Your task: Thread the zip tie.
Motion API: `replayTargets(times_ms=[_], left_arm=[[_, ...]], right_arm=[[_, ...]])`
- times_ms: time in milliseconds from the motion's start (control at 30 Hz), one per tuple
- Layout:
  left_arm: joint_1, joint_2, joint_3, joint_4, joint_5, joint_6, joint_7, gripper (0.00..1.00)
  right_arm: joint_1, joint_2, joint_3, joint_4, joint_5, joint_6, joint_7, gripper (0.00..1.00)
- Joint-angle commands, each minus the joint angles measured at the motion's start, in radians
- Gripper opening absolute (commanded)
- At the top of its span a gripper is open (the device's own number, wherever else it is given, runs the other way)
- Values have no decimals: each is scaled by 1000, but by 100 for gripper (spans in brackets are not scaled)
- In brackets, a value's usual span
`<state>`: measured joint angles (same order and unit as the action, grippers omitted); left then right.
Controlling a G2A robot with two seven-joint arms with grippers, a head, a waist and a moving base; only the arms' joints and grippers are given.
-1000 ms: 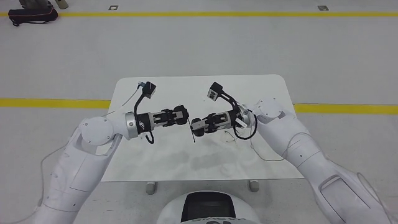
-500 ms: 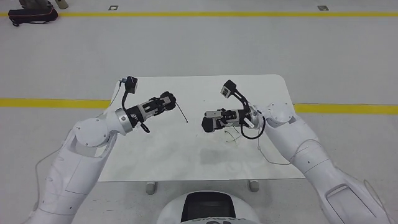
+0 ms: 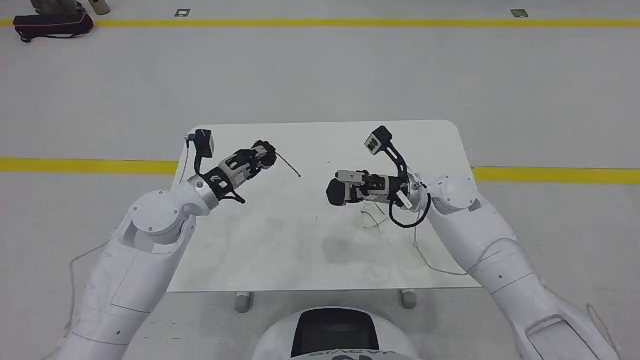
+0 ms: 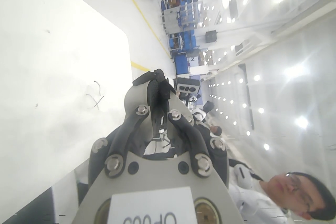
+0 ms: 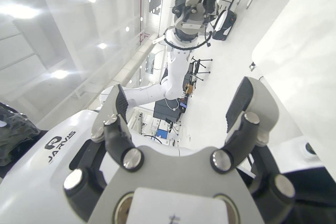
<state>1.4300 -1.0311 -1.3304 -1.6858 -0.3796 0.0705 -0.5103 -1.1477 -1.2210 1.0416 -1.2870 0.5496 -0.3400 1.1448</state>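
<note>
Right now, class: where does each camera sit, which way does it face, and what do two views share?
Top view: above the arms, looking down at the table; both arms show, left gripper holding the zip tie.
Left wrist view: on that wrist, facing along its shut fingers across the table.
Right wrist view: on that wrist, facing past the open right gripper toward the left gripper.
Shared: top and right wrist views show the left gripper.

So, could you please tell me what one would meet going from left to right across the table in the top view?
left gripper, shut → zip tie sticking out of it → right gripper, open → loose scraps
</note>
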Motion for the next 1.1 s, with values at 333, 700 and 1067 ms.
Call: replayTargets(times_ms=[333, 700, 1067], left_arm=[[1, -15, 23, 2, -15, -21, 170, 0], [9, -25, 43, -2, -125, 23, 161, 0], [9, -33, 48, -7, -175, 26, 194, 0]], right_arm=[[-78, -51, 100, -28, -22, 0, -75, 100], [-100, -70, 84, -65, -47, 0, -204, 100], [-98, -100, 84, -24, -63, 0, -250, 100]])
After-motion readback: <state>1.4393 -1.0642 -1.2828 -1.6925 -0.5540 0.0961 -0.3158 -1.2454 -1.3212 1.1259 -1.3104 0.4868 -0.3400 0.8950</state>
